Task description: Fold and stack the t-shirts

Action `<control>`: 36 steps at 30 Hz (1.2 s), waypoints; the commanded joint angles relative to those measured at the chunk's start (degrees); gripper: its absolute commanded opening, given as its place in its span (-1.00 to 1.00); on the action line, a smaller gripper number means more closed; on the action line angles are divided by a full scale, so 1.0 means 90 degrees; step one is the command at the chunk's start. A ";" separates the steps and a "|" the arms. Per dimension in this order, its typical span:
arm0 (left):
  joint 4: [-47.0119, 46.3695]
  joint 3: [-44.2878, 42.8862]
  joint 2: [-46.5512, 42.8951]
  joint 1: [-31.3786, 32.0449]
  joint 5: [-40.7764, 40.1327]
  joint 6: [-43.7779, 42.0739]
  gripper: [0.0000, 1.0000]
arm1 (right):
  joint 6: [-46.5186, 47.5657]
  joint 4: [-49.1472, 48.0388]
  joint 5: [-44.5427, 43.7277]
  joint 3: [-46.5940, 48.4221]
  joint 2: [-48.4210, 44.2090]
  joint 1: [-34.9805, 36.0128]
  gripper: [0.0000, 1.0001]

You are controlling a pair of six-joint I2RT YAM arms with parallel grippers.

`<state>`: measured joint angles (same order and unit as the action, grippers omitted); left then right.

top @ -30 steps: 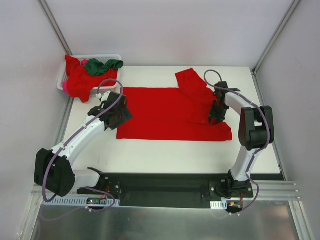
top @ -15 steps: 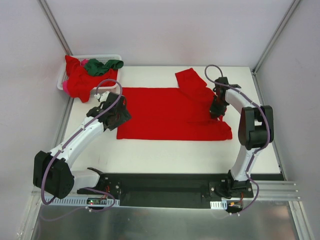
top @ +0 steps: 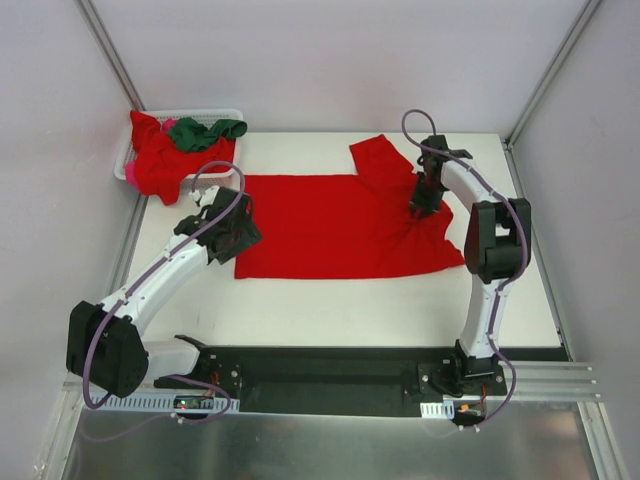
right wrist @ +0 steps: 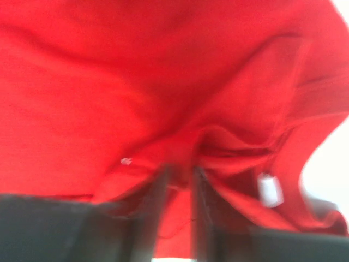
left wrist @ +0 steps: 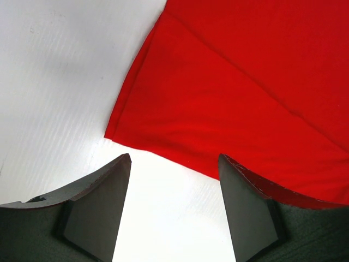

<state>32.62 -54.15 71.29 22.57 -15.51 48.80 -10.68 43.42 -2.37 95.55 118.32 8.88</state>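
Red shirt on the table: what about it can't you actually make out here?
- Right wrist view: blurred; the white tag on the red t-shirt is unreadable.
- Top view: the right gripper covers the cloth it pinches.
- Left wrist view: the frame edges cut off all but one corner.

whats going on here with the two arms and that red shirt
Two robot arms are working on a red t-shirt spread flat on the white table. The right claw is pinched shut on bunched cloth at the shirt's right side, near the sleeve. The left claw is open at the shirt's left edge, holding nothing. A red heap and a dark green shirt sit in the white basket at the far left corner.
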 commanded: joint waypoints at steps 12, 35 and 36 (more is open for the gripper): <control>0.0116 0.0001 0.0370 0.0051 0.0082 0.0066 0.29 | -0.0287 0.0411 -0.0411 -0.0536 -0.1524 0.0175 0.41; 0.0125 0.0060 0.0282 0.0051 -0.0113 -0.0021 0.29 | -0.0737 0.0440 -0.1465 0.0517 0.0173 0.0810 0.05; 0.0125 0.0050 0.0282 0.0041 -0.0103 -0.0021 0.29 | -0.0728 0.0372 -0.1465 0.0507 0.0193 0.0819 0.00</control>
<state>32.95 -53.63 75.16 22.59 -15.33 48.82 -17.08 45.36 -13.08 97.56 119.07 16.03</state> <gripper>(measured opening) 0.646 0.544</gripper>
